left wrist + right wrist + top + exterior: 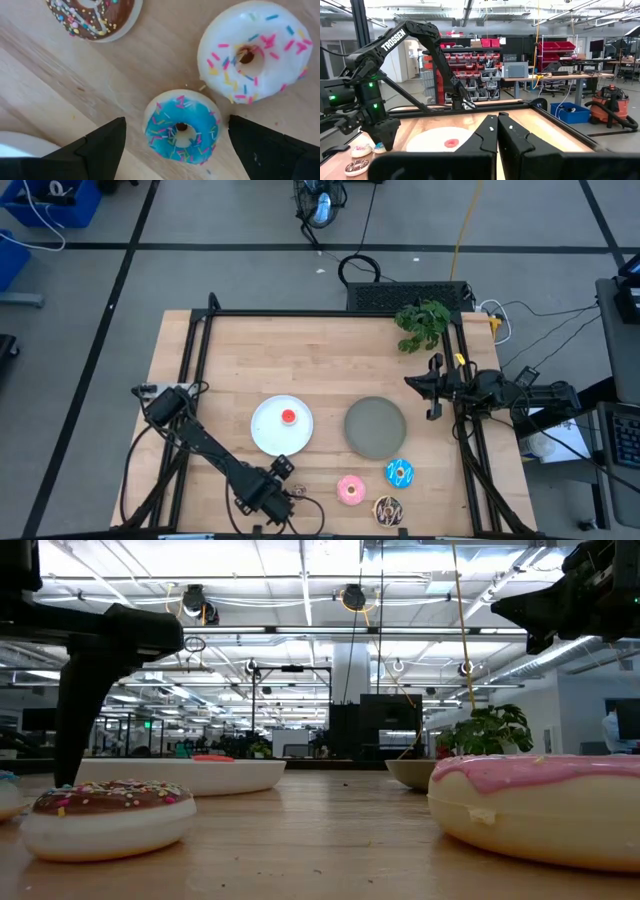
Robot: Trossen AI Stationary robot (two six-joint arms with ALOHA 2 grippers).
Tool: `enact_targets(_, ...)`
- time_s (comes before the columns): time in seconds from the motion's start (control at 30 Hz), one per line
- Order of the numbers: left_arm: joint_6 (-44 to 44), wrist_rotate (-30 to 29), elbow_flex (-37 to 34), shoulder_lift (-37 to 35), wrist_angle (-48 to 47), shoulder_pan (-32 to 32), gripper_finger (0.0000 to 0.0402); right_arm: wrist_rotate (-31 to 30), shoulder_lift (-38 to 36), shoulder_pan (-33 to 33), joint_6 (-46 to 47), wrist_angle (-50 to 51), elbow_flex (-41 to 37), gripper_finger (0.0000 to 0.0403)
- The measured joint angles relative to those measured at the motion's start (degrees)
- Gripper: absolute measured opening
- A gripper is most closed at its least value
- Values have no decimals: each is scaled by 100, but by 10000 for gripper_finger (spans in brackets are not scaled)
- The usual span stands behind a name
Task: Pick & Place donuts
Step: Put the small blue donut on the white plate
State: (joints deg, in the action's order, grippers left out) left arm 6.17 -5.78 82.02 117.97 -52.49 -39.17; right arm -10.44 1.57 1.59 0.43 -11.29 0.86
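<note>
Three larger donuts lie flat on the wood near the table's near edge: pink [351,489], blue sprinkled [400,473] and chocolate [387,509]. A tiny red donut [289,417] rests on the white plate [268,435]. The other tiny donuts lie by my left gripper. My left gripper [176,121] is open. In its wrist view its fingers stand on either side of the tiny blue sprinkled donut [181,131], with a gap on each side. The tiny white donut [255,50] and the tiny chocolate donut [92,17] lie beyond it. My right gripper [497,135] is shut and waits at the table's right edge [435,385].
A grey plate [375,427] sits right of the white plate, just beyond the donuts. A green plant [422,323] stands at the far right corner. A black frame rail [470,470] runs along the right side. Bare wood stretches across the far half of the table.
</note>
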Motion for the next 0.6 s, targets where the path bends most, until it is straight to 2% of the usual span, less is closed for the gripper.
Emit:
enact_targets(0.1, 5, 170, 0, 4, 0, 35, 349, 0, 2, -1, 0, 56, -2, 0)
enact_targets(0.43, 296, 192, 0, 6, 39, 65, 348, 0, 1, 0, 0, 48, -1, 0)
enact_targets(0.6, 279, 286, 0, 9, 45, 65, 319, 0, -1, 1, 0, 63, 0, 0)
